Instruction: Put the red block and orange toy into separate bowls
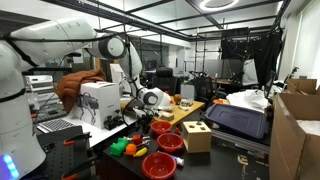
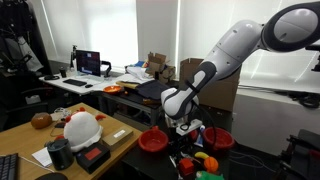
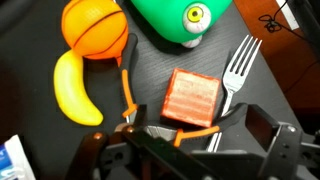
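In the wrist view the red block (image 3: 192,97) lies flat on the dark table, between the fingers of my open, empty gripper (image 3: 185,140), which hangs just above it. The orange toy (image 3: 93,27), round like a ball, lies at the upper left. In an exterior view the gripper (image 1: 152,101) hangs above the table, with three red bowls (image 1: 171,142) (image 1: 160,166) (image 1: 162,127) close by. In an exterior view the gripper (image 2: 186,128) hangs between two red bowls (image 2: 152,141) (image 2: 219,139), and the toys lie in front of it.
A yellow banana-shaped piece (image 3: 72,88) lies beside the orange toy. A green toy (image 3: 180,20) sits at the top. A fork (image 3: 236,62) lies right of the block, and an orange and black tool handle runs left of it. A tan wooden box (image 1: 196,136) stands near the bowls.
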You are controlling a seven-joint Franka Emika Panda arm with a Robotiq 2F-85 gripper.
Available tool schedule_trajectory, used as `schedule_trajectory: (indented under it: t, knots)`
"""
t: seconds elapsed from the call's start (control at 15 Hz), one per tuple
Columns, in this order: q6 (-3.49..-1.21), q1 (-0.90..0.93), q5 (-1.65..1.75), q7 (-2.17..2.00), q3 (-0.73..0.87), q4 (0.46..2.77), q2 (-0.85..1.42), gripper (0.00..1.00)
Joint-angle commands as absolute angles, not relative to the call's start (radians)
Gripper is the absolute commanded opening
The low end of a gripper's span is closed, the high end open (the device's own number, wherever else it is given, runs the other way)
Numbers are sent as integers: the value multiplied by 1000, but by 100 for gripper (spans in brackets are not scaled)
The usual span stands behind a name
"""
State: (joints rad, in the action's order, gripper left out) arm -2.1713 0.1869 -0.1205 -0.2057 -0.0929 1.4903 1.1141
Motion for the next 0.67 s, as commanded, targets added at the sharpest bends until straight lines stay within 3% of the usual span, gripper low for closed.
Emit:
schedule_trajectory:
  t: [0.0,0.53,0.6]
  knots:
    - [-2158,205,-123,-229,-92,1507,1108,100]
    - [-2181,246,-111,-243,-77,1528,1126,100]
    - [-2186,247,-113,-243,-77,1530,1126,86]
